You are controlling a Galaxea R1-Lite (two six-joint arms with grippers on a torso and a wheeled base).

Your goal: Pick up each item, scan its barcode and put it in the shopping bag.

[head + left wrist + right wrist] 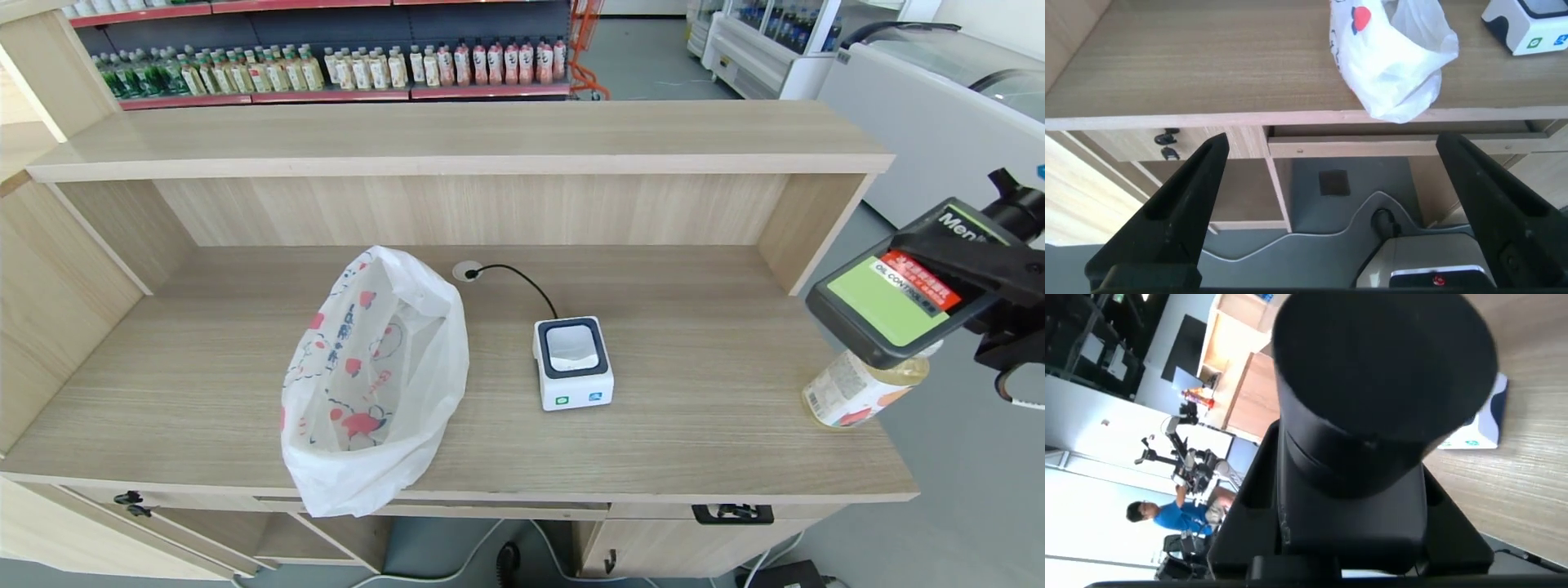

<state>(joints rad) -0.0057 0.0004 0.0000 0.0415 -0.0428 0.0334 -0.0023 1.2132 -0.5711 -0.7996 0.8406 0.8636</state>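
Wooden counter (pixel 653 457); bottle shelves (pixel 326 69) behind; freezers (pixel 922 106) at right.

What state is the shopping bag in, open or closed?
Open: the shopping bag rests on the wooden counter with its mouth gaping wide, so its white inside is visible.

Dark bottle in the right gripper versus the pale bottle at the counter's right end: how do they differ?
The dark bottle is held in the air by the right gripper; the pale bottle rests on the counter, ungripped. The dark bottle is opaque black with a green label; the pale bottle is clear, with yellowish liquid and a white-and-red label. Shared: neither is in the bag yet.
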